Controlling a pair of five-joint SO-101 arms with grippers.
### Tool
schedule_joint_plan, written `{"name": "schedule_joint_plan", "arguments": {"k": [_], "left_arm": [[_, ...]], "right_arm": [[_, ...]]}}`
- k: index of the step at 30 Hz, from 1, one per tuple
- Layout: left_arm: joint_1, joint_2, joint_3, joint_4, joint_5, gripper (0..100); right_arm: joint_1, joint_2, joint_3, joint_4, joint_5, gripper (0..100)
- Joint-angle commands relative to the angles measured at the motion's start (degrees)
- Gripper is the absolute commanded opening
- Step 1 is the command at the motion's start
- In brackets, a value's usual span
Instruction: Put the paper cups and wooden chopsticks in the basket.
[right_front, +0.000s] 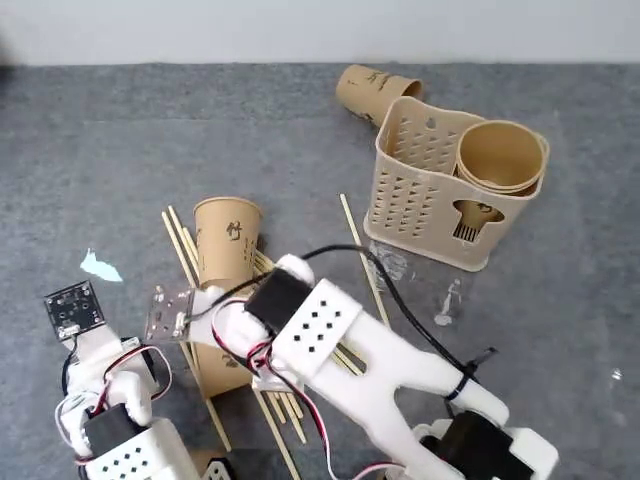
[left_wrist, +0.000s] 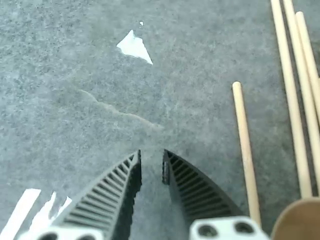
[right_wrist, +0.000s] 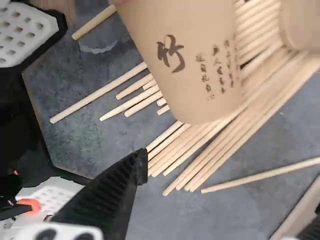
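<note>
The left claw (left_wrist: 151, 160) hangs low over the grey table (left_wrist: 75, 100), its two fingers a little apart — nothing in it. The right claw (right_wrist: 225, 192) is wide open and empty above a pile of wooden chopsticks (right_wrist: 210, 145), with a paper cup (right_wrist: 195, 60) resting on them. The basket (right_front: 425, 190) stands well apart with cups (right_front: 500, 155) inside — one more cup (right_front: 372, 90) lies behind it.
</note>
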Motion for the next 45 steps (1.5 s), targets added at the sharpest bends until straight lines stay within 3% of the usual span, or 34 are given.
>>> {"name": "schedule_joint_plan", "arguments": {"k": [1, 25, 34, 45], "left_arm": [[-0.53, -0.18, -2.07, 0.26, -0.35, 8], [-0.53, -0.18, -1.98, 0.26, -0.35, 8], [-0.53, -0.18, -1.98, 0.26, -0.35, 8], [-0.44, -0.18, -1.89, 0.26, -0.35, 8]], "right_arm": [[-0.84, 0.04, 2.81, -5.85, 2.29, 50.5], [-1.45, 21.58, -1.76, -14.64, 5.01, 50.3], [-2.33, 22.02, -1.85, -17.63, 5.45, 23.0], [1.89, 21.32, -2.11, -8.92, 9.23, 21.4]]}}
